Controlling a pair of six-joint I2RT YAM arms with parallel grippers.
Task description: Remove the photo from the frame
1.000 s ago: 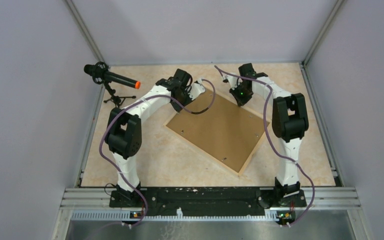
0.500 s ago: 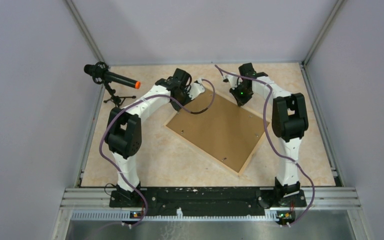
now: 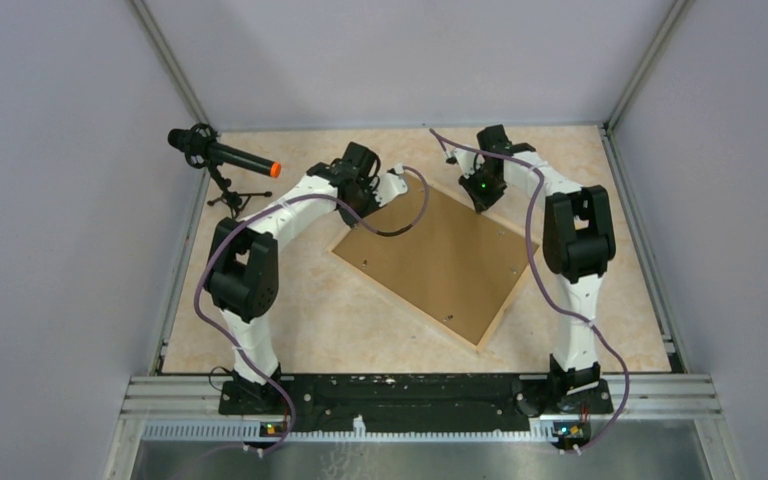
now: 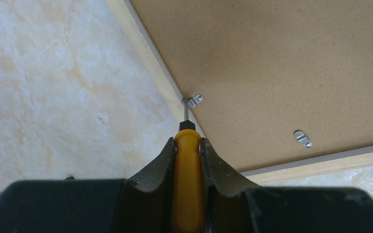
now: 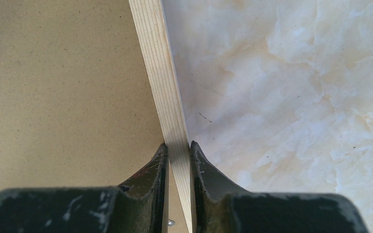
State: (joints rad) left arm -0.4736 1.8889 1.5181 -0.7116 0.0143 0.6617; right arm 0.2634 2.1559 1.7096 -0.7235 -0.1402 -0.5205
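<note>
The frame (image 3: 438,262) lies face down on the table, its brown board back (image 4: 281,63) and pale wood edge (image 5: 159,63) up. The photo is hidden beneath that board. My left gripper (image 4: 188,141) is at the frame's far left corner, shut on a yellow-handled screwdriver (image 4: 188,179). The screwdriver's metal tip touches a small metal clip (image 4: 194,100) at the edge of the board. A second clip (image 4: 303,139) sits further along. My right gripper (image 5: 178,145) stands at the far edge (image 3: 482,192), jaws shut on the wood edge.
A black microphone with an orange tip (image 3: 224,155) stands on a small tripod at the back left. Grey walls close in the marbled table (image 3: 310,310) on three sides. Purple cables hang off both arms over the frame's far end.
My left arm has shifted slightly left and its cable loop has swung with it. The frame and my right arm have stayed put.
</note>
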